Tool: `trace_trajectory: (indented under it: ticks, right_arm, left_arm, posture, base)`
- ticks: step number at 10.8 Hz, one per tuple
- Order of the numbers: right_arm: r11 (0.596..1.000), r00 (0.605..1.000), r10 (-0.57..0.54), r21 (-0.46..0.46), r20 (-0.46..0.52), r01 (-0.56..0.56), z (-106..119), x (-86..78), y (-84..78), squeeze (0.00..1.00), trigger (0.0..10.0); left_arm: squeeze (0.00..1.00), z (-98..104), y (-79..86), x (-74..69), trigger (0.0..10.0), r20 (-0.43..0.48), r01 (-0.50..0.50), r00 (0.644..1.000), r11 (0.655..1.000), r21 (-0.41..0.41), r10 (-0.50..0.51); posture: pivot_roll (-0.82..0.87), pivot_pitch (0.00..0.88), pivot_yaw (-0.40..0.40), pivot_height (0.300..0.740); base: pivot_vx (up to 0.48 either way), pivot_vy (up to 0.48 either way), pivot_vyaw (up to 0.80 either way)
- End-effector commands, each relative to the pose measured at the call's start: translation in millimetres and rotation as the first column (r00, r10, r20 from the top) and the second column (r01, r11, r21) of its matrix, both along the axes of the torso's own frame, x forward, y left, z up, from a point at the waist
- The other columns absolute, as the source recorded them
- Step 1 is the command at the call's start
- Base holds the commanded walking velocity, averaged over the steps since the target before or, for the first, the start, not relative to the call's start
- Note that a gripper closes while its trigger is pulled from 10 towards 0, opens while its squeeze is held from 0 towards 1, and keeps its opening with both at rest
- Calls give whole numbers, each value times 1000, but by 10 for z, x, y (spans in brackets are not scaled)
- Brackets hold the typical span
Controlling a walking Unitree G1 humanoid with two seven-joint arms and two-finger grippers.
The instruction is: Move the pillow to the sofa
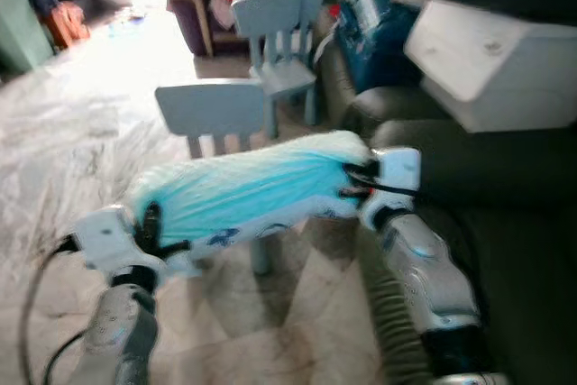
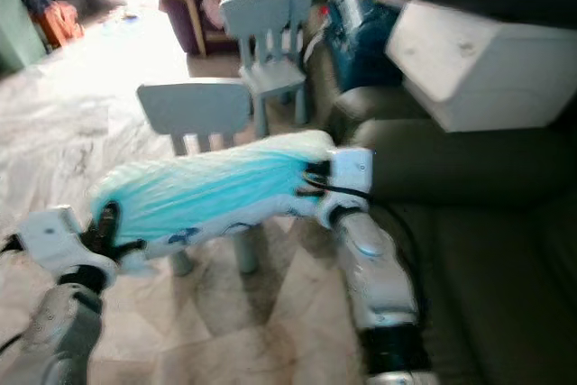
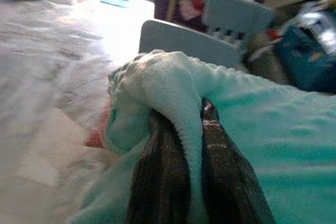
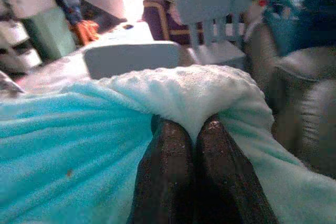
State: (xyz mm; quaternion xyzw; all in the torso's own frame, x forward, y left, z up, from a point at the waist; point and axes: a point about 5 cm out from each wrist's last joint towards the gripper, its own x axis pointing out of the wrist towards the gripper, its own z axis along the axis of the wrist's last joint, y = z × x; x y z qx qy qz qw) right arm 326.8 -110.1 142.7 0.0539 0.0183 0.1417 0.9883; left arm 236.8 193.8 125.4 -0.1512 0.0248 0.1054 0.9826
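Left of the dark sofa (image 1: 505,250), over the marble floor (image 1: 63,160), the left gripper (image 1: 151,227) holds one end of the turquoise fluffy pillow (image 1: 243,191); the left wrist view shows its jaws pinching a fold of the pile between the two black fingers (image 3: 160,177). The pillow hangs in the air, stretched level between the two arms, just beside the sofa's front edge and not yet on it. Behind the pillow, a pale blue child's chair (image 1: 212,110) stands near the sofa, and a pale blue child's chair (image 1: 279,33) stands further back. At the pillow's other end, closest to the sofa's arm, the right gripper (image 1: 356,179) has its jaws pressed together on a bunched white-tipped fold, seen close in the right wrist view (image 4: 181,129). Up on the sofa's back sits a white box (image 1: 491,60), well apart from the pillow.
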Motion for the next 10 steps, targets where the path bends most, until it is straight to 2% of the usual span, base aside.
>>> trace_trajectory:
  ticks: [1,10]
  right_arm:
    - [999,999,-38,-1,12,38,21,11,-106,0,10000]
    - [999,999,-50,-2,7,50,16,21,-128,0,10000]
  left_arm:
    - [0,14,24,-4,10000,4,-8,1000,1000,8,8]
    - [0,3,-1,26,10000,-2,18,1000,1000,10,-18]
  posture:
    - [-150,56,63,740]
    - [-153,64,61,740]
  base:
    - [0,458,0]
    - [0,463,0]
